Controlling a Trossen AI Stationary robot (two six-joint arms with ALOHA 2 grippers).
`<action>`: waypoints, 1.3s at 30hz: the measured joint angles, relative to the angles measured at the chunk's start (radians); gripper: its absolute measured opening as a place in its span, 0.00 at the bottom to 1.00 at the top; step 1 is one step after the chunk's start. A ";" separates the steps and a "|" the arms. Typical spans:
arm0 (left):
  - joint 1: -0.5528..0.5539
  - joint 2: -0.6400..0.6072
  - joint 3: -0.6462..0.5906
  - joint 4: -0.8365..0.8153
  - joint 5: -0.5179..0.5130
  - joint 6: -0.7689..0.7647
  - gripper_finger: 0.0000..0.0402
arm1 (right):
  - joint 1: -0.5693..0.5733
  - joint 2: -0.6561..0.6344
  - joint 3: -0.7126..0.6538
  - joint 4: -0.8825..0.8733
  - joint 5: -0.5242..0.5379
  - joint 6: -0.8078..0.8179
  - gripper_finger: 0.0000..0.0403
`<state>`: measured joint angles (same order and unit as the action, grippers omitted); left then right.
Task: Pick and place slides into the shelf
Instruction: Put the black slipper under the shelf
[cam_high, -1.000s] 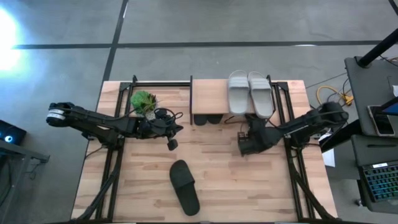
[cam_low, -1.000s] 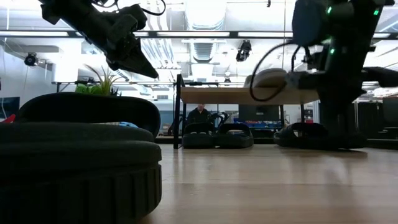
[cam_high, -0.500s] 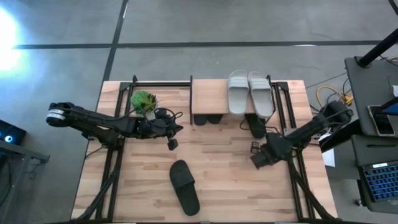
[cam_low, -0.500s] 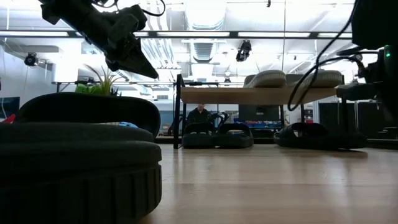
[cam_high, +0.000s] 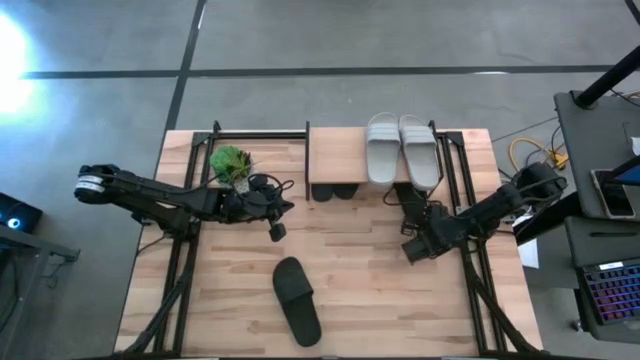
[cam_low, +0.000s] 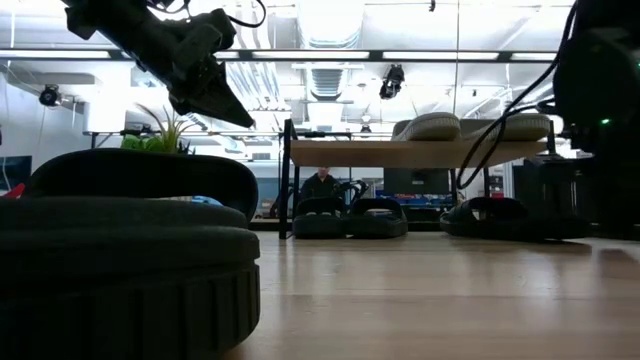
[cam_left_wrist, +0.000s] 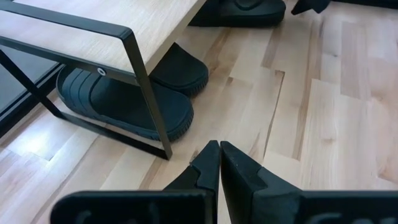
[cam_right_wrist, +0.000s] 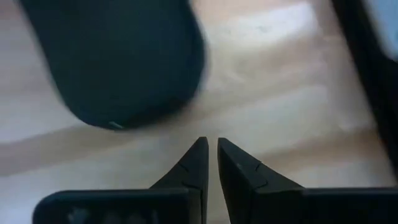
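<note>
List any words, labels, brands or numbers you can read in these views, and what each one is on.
None can be read.
The slides: the grey pair on the shelf and the black one on the table show no legible brand.
The laptop beside the table is too small to read.
Neither end effector, left or right, shows a marking.

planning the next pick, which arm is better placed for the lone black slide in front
Left, probably. The left gripper hangs closer to the lone black slide; the right gripper sits farther off, by the black slide at the shelf.
</note>
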<state>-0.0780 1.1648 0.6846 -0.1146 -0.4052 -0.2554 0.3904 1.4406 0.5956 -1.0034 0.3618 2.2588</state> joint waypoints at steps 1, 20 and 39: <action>0.000 0.000 0.000 0.000 0.000 0.000 0.00 | -0.007 0.000 -0.005 0.019 0.027 -0.012 0.07; 0.000 0.000 0.000 0.000 0.000 -0.001 0.00 | -0.228 0.000 -0.068 0.120 0.234 -0.392 0.07; -0.001 0.000 0.015 0.002 0.007 -0.125 0.00 | 0.137 0.000 0.301 0.124 0.072 -0.472 0.07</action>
<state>-0.0788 1.1651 0.6999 -0.1131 -0.3987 -0.3801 0.5277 1.4410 0.8970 -0.8799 0.4334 1.7870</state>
